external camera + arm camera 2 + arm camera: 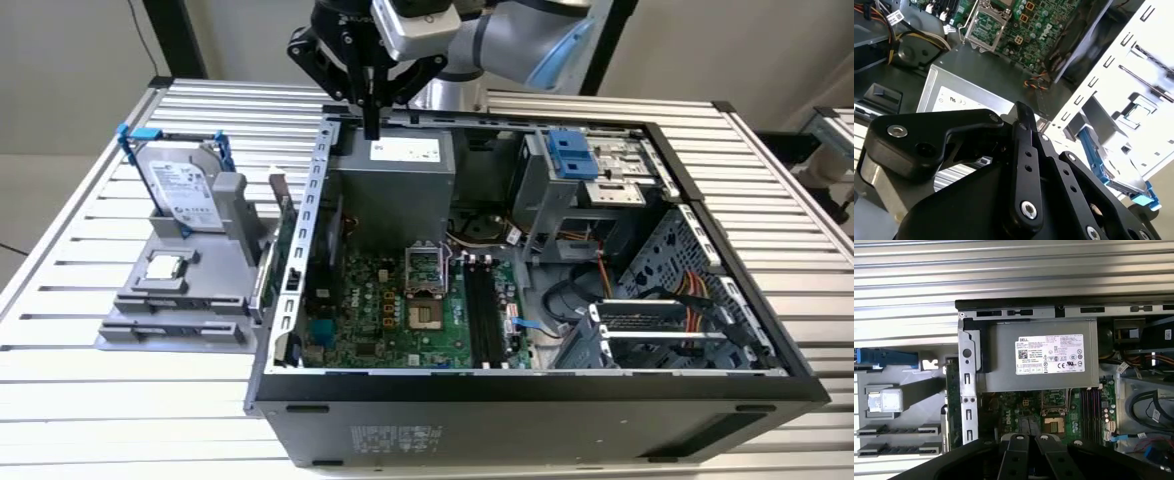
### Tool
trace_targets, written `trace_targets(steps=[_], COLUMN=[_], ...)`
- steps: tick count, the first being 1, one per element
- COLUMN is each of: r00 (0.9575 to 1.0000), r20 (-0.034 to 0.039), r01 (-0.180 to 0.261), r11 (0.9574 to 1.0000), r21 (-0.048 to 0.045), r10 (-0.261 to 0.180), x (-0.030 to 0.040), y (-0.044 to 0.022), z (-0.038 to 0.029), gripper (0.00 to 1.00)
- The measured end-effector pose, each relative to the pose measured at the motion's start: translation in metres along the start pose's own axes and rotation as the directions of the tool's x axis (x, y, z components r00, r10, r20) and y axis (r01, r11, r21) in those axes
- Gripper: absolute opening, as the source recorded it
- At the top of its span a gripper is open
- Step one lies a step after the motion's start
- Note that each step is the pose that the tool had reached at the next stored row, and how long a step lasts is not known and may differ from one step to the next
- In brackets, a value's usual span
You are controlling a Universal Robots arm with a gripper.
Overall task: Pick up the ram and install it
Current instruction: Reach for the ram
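In the first wrist view the picture's edge cuts off the gripper (1030, 438); we cannot identify the dark sliver (1029, 426) between its fingers (1013, 455).

Premises: a robotics lab or test cell. Grounds: in the exterior view, a table (120, 400) of ribbed metal slats carries an opened computer case (534, 415) lying on its side, with the motherboard (387, 310) and power supply (394, 170) exposed. Beside it, on the exterior view's left, a grey purpose-made fixture (174, 305) presents a hard drive (180, 190) and a processor (163, 266) in set places. An industrial arm (521, 40) with a black gripper (371, 128) hangs over the case's far edge. The walls behind are plain and pale.
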State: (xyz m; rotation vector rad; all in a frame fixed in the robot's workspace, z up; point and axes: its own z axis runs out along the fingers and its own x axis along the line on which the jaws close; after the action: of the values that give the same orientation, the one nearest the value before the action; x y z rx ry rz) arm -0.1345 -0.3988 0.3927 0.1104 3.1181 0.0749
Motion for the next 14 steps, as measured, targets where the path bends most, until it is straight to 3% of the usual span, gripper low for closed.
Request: trace_targets(steps=[14], r00=[1.0000], r20=[0.0001], r01=[0.000], r11=[1.0000], r21=[-0.0001], r10=[0.000], x=[0.0228], y=[-0.0016], z=[-0.0005], gripper=[0.00])
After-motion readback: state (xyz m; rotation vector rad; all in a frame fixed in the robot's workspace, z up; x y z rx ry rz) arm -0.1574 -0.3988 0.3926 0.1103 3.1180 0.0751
